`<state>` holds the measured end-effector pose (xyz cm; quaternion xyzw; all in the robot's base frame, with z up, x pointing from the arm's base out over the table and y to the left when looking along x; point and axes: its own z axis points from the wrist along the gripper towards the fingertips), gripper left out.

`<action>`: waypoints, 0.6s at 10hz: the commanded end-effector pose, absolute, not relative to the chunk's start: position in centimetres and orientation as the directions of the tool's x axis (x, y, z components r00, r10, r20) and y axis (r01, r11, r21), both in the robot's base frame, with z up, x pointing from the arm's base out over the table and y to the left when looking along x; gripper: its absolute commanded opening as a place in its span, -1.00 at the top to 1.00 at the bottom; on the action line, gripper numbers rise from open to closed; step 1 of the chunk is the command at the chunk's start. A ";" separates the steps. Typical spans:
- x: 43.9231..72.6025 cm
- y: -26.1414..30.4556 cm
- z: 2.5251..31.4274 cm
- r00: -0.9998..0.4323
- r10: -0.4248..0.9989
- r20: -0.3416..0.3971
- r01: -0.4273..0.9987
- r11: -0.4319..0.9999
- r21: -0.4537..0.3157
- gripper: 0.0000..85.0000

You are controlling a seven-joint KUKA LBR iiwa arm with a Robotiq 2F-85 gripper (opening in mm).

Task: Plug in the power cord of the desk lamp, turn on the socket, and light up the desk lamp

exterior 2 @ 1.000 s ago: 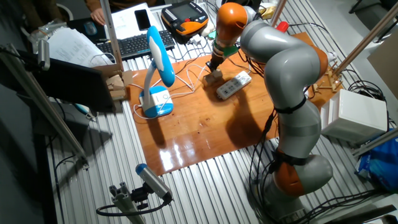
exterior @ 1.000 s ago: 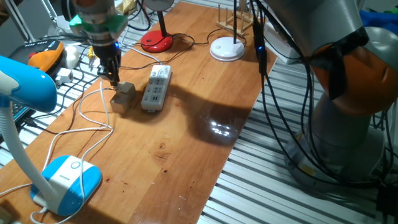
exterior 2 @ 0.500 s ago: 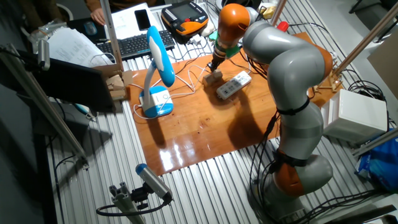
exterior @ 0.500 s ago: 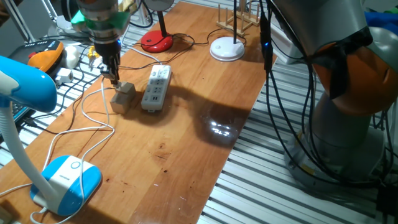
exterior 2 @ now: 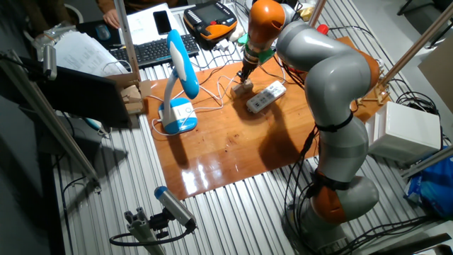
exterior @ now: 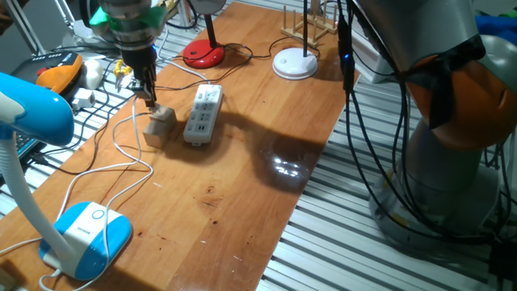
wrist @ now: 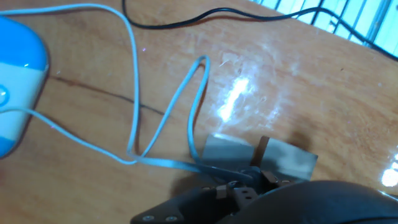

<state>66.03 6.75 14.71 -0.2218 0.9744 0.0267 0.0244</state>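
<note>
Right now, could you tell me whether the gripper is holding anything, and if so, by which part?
The gripper appears shut on the power cord near its plug end, just above the small block; the exact contact point is hidden.

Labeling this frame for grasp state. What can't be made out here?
- Plug end of the power cord: hidden in hand view by the gripper body.
- Fingers' opening: too small in both fixed views, cut off in hand view.
- Socket switch state: too small.
- Desk lamp head: cut off by one fixed view's left edge.
</note>
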 end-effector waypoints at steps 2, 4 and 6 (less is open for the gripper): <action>65.7 6.5 15.0 -0.901 -0.431 -0.060 -0.433 0.900 0.048 1.00; 65.5 6.3 15.3 -0.901 -0.431 -0.058 -0.434 0.899 0.059 1.00; 65.0 6.3 15.6 -0.941 -0.336 -0.048 -0.339 0.938 0.069 1.00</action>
